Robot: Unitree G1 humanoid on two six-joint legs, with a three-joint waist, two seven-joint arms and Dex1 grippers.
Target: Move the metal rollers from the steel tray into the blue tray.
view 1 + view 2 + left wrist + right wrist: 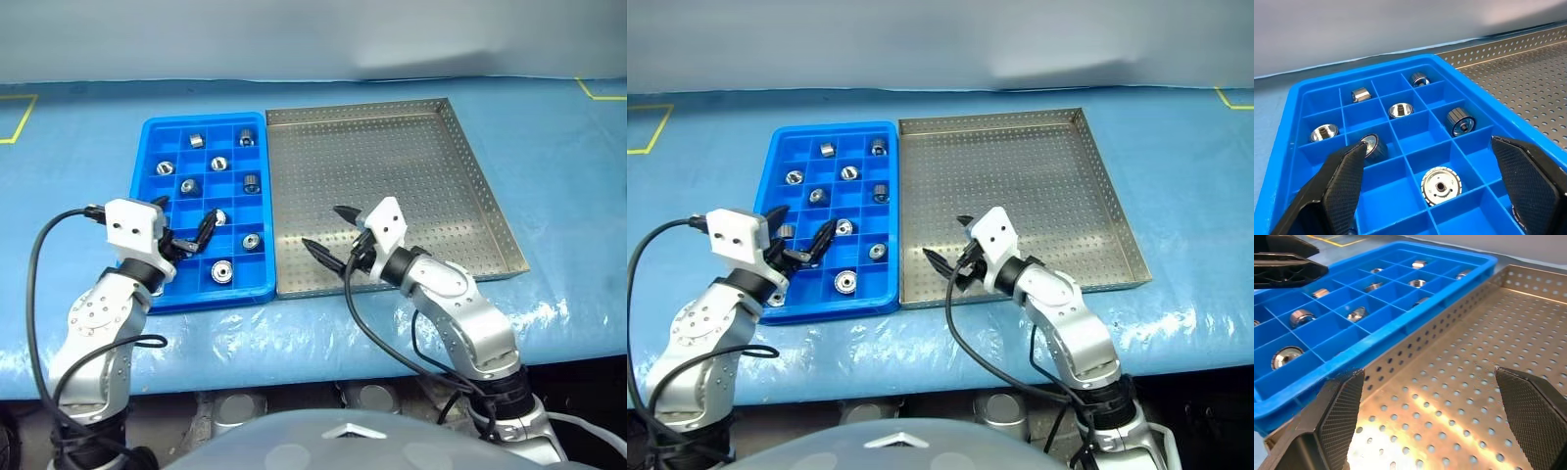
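Your left tool (186,238) hovers over the near part of the blue tray (147,137), its fingers (1344,183) spread wide with nothing between them. Your right tool (331,235) sits over the near left corner of the steel tray (490,211), fingers (1525,406) just as wide and holding nothing. The rollers (223,269) you can see lie in the blue tray's compartments, one to a cell, some upright and some on their sides. The steel tray's perforated floor shows bare where you can see it. The two trays stand side by side on the blue counter (568,157), rims touching, blue tray on your left
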